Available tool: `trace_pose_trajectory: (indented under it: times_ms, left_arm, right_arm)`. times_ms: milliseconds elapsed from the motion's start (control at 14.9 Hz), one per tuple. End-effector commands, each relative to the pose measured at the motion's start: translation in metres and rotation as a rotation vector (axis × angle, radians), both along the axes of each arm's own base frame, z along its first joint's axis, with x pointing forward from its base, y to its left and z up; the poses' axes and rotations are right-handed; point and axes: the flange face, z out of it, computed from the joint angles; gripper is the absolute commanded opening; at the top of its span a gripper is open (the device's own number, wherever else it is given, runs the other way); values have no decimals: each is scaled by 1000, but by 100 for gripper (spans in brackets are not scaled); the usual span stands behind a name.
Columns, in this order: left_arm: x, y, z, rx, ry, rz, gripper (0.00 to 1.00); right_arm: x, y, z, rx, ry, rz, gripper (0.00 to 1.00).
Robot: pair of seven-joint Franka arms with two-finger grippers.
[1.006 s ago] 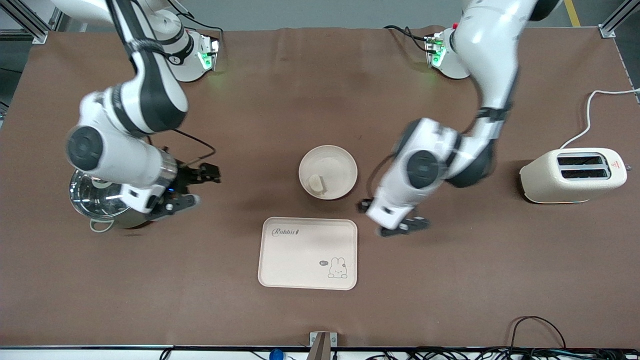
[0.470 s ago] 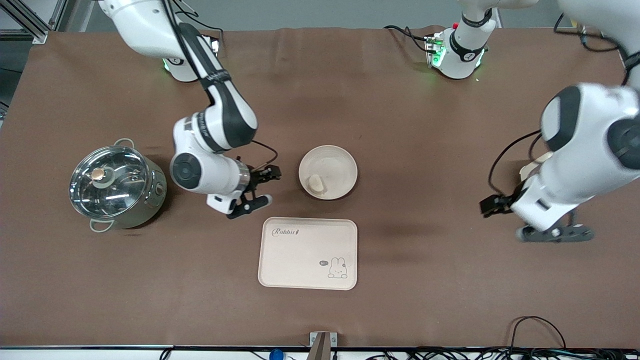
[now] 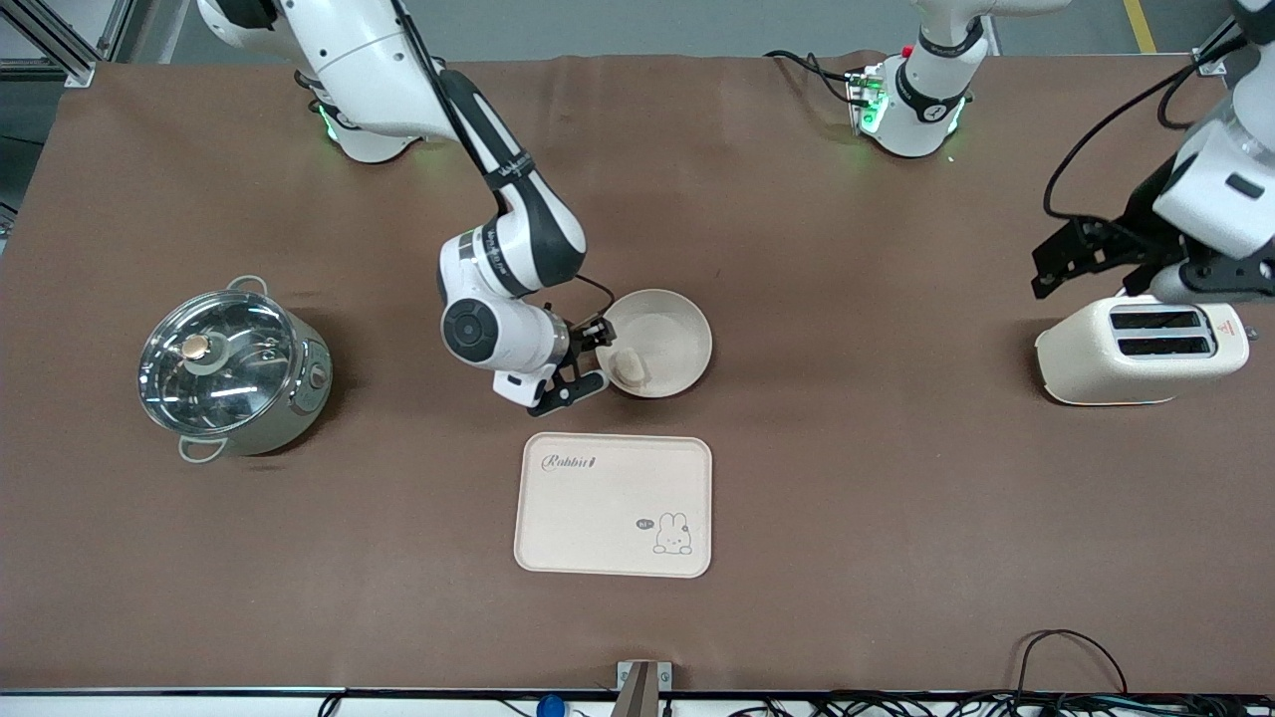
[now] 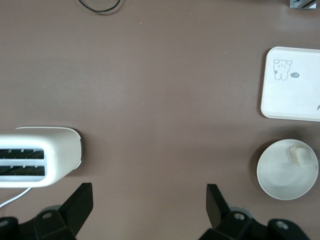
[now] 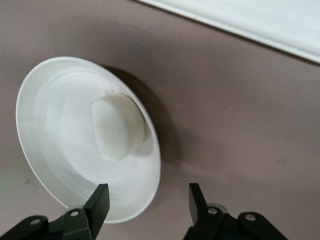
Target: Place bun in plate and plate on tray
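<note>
The bun (image 3: 630, 366) lies in the round plate (image 3: 675, 337) at mid-table. The Rabbit tray (image 3: 608, 518) lies flat just nearer the camera than the plate, with nothing on it. My right gripper (image 3: 588, 359) is open at the plate's edge toward the right arm's end. In the right wrist view its fingers (image 5: 100, 201) straddle the plate's rim (image 5: 150, 180), close to the bun (image 5: 119, 127). My left gripper (image 3: 1146, 274) is open and empty, up over the toaster (image 3: 1141, 349). The left wrist view shows the plate (image 4: 280, 175), bun (image 4: 301, 154) and tray (image 4: 292, 82) far off.
A steel pot with a glass lid (image 3: 231, 370) stands toward the right arm's end. The cream toaster, also in the left wrist view (image 4: 35, 160), stands at the left arm's end, its white cord (image 3: 1180, 214) trailing toward the bases.
My right arm has swung from over the pot to the plate's edge. My left arm has pulled away from beside the plate and risen over the toaster.
</note>
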Motion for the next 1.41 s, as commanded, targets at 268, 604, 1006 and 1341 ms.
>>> trace_pose_trajectory:
  times_ms: [268,604,1006,1341]
  left_arm:
    - [-6,-14,-6,52,-20,-31,100]
    - [13,-5,9,39,-47,-24,100]
    - [9,-6,7,35,-6,-46,100]
    - [9,-6,7,35,-6,-53,100]
  right_arm:
    - [-12,8,-18,-2,0,10,59]
    - [-11,4,-31,-14,4,4,53]
    - [-11,2,-41,-25,10,-2,34]
    - [-11,2,-41,-24,12,-3,15]
